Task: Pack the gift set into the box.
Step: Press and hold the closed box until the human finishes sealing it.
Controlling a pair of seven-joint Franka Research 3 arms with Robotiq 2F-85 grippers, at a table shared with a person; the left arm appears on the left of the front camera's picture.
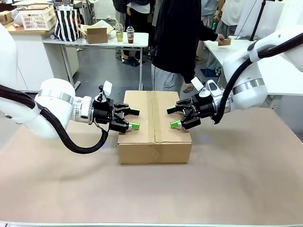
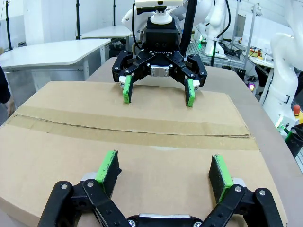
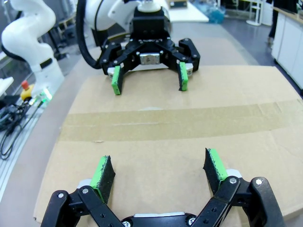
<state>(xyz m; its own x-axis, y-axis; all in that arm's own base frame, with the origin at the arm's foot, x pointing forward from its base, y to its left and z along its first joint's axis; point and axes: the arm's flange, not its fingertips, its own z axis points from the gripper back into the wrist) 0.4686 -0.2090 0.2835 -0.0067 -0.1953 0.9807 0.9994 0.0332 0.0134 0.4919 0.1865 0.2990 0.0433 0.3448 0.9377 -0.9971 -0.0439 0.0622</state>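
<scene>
At the middle of the brown counter's far side, the box: shut, flaps flat, a wide strip of tape along the top seam from near edge to far edge. Short side toward the front camera, close to the counter's far edge.

Over its top, two end effectors facing each other across the tape. Left end effector reaching in from the left side, fingers spread wide apart, nothing between them, green pads low over the cardboard near the box's left edge. Right end effector reaching in from the right side, likewise spread wide with nothing held, pads over the cardboard near the right edge. In both wrist views, the near pair of fingers at the bottom edge, the taped seam across the middle, the other arm's fingers beyond it, lined up almost mirror-fashion. Touching the cardboard or just above it: cannot tell.

Just behind the box, at the far side of the counter, a person in a dark top and grey trousers, one hand hanging near the right arm's wrist. Farther back, a far counter with two cups, a small open carton and a striped bag
</scene>
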